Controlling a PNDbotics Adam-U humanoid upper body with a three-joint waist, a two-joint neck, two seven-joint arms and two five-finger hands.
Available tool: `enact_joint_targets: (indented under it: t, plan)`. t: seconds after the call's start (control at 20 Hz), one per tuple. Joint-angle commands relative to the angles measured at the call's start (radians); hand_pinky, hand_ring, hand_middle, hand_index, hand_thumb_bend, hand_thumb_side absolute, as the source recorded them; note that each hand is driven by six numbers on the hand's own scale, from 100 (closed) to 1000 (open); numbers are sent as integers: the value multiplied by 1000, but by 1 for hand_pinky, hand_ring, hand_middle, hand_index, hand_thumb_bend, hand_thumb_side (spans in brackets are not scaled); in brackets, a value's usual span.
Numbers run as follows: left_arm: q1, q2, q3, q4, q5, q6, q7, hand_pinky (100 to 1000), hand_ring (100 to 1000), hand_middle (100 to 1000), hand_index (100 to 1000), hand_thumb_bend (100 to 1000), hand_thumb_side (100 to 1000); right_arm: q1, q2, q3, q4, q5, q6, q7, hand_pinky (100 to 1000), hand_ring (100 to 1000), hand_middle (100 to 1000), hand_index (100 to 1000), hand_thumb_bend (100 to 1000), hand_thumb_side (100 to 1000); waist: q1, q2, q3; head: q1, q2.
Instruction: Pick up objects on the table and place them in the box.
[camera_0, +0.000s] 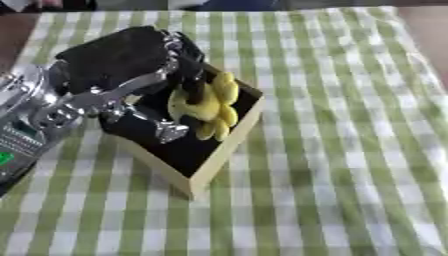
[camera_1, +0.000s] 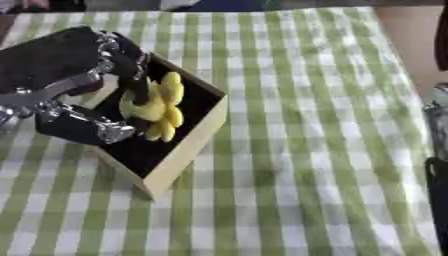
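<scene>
A shallow box (camera_0: 223, 155) with a pale wooden rim and a black inside lies askew on the green-and-white checked cloth. A lumpy yellow object (camera_0: 219, 107), shaped like a small bunch of bananas, is held above it by my left hand. My left hand (camera_0: 122, 60), black with silver joints, reaches over the box from the left. Its dark fingers (camera_0: 191, 87) curl over the top of the yellow object and its thumb (camera_0: 168, 131) lies just below it. A grey and black piece of my right arm (camera_1: 437, 125) shows at the right edge; the hand itself is mostly cut off.
The checked cloth (camera_0: 350, 150) covers the table to the right of and in front of the box. Bare brown tabletop (camera_1: 407, 35) shows past the cloth's far right edge. My left forearm (camera_0: 26, 125) fills the left side.
</scene>
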Motion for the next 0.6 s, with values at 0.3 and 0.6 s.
enact_joint_targets:
  t: [0.3, 0.6]
  plan:
    - [-4, -36, 5, 92, -66, 9, 37, 135, 451, 482, 524, 100, 100, -5, -19, -7, -20, -6, 4, 3, 741, 753, 665, 835, 100, 1000, -1, -8, -4, -1, -19]
    - [-13, -63, -4, 167, -110, -15, 31, 216, 488, 516, 575, 151, 100, -2, -19, -8, -20, -8, 4, 4, 741, 752, 664, 835, 100, 1000, -3, -3, -3, 2, -21]
